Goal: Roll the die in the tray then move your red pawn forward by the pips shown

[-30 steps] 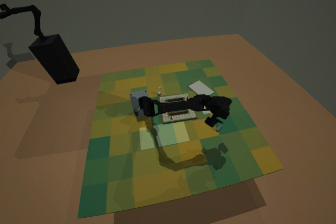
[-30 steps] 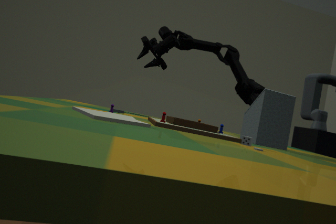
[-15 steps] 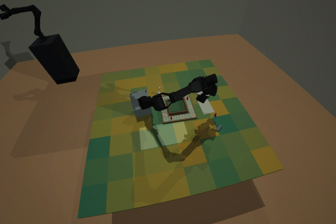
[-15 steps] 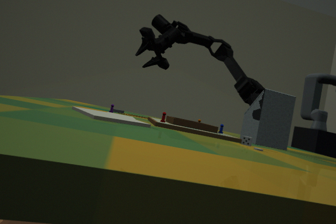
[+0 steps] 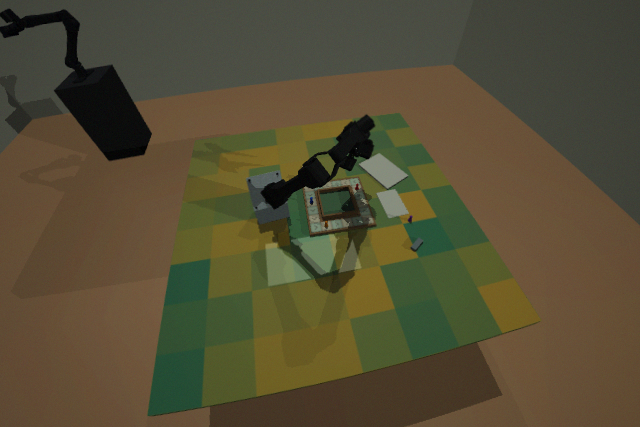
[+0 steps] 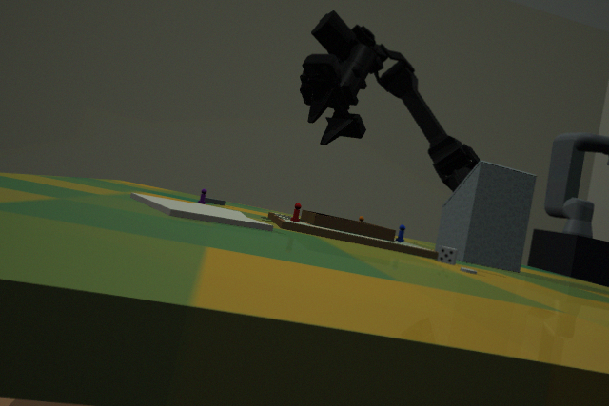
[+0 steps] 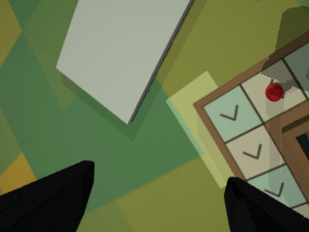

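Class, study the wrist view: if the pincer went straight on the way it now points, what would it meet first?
Most likely the checkered mat, bare between the open, empty pincer tips. The white card and the board with the red pawn lie off to the sides. Depth is uncertain.
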Controlling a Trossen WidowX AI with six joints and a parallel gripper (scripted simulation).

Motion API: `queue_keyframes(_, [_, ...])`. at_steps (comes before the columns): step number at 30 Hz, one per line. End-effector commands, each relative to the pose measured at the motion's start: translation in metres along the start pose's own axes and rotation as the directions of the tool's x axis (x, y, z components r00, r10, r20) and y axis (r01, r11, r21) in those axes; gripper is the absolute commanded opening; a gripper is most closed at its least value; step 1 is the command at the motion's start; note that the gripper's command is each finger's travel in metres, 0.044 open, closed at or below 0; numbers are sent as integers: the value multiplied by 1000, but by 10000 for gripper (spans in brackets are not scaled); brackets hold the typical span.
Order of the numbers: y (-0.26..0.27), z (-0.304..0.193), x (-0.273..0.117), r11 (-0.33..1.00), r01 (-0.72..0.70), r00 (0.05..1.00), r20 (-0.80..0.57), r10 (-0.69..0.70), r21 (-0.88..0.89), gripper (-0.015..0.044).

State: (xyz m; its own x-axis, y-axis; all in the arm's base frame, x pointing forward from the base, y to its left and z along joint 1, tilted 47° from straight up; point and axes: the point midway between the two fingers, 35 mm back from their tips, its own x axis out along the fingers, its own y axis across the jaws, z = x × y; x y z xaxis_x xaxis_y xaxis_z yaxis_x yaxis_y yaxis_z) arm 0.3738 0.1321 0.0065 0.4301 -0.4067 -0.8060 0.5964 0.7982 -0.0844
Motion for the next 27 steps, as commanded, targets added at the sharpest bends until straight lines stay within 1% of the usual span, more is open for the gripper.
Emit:
queue_keyframes(1, [-13,-68,13,996,85,993,-75,-87,-29,275])
queue_keyframes(7, [-56,-160,27,966,249,960,-112,-256,-74,275])
queue_keyframes(12, [-113,-215,32,909,405,909,-60,-412,-96,275])
queue_keyframes(15, [-130,-225,33,889,447,892,-33,-452,-96,275])
queue_keyframes(18, [-130,-225,33,889,447,892,-33,-452,-96,275])
queue_keyframes(21, [-137,-227,45,889,447,892,-32,-452,-96,275])
queue_keyframes(27, [-141,-228,52,889,447,892,-32,-452,-96,275])
